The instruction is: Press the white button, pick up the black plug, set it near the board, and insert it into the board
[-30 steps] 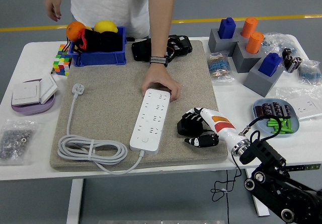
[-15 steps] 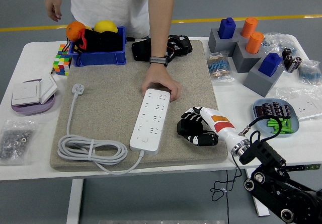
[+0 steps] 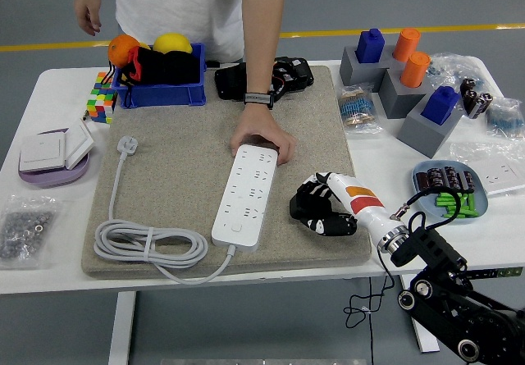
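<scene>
White desk (image 3: 49, 279) on a grey floor, a beige felt mat (image 3: 180, 168) filling its middle.
The long white power strip (image 3: 246, 195) lies at mat centre, a person's hand (image 3: 262, 139) pressing its twelve o'clock end. At three o'clock beside it the right hand (image 3: 321, 211) rests on the mat, black fingers curled under, gripping nothing. The black plug (image 3: 262, 79) sits at the mat's twelve o'clock edge. Bare mat lies at nine o'clock; the white cable (image 3: 148, 246) coils at seven.
</scene>
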